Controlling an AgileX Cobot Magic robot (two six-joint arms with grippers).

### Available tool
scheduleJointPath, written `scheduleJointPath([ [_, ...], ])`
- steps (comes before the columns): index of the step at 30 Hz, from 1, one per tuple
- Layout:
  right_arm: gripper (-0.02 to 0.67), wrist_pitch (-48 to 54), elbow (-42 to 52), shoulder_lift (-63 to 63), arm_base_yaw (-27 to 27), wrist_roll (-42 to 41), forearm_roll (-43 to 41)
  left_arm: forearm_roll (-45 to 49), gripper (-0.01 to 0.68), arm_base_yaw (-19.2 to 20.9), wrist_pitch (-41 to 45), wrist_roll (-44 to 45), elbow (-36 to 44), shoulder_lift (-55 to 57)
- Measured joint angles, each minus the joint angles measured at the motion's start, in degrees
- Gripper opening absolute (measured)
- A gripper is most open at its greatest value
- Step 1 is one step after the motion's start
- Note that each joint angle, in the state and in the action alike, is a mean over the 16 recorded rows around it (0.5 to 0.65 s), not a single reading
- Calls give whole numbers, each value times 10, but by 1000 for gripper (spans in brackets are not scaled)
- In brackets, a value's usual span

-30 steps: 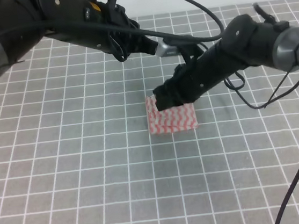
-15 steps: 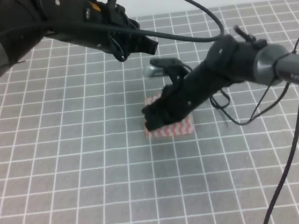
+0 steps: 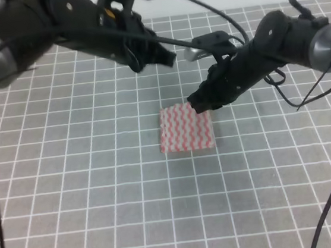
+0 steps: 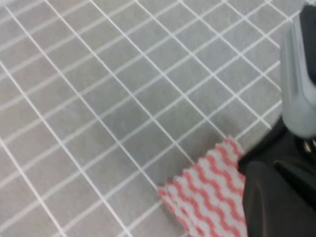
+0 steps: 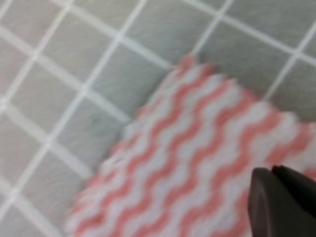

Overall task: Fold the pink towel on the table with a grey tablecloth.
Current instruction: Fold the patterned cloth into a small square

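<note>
Exterior high view is showing the pink towel (image 3: 186, 127) lying folded small on the grey surface (image 3: 104, 215). Right claw (image 3: 201, 104), tips pinched together, is hovering at its far corner; left claw (image 3: 161, 55), state unclear, is hanging well back. Folding looks nearly finished; next is probably retreating.

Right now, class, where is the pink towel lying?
In the exterior high view the pink towel lies folded near the middle of the grey grid tablecloth, just below-left of the right gripper.
</note>
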Motion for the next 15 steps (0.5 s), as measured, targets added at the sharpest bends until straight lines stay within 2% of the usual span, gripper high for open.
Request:
scheduleJointPath([
  [7, -17, -17, 0, 18, -9, 0, -9, -14, -1, 0, 20, 8, 0, 37],
  [15, -17, 8, 0, -5, -13, 2, -7, -54, -1, 0, 59, 48, 0, 70],
])
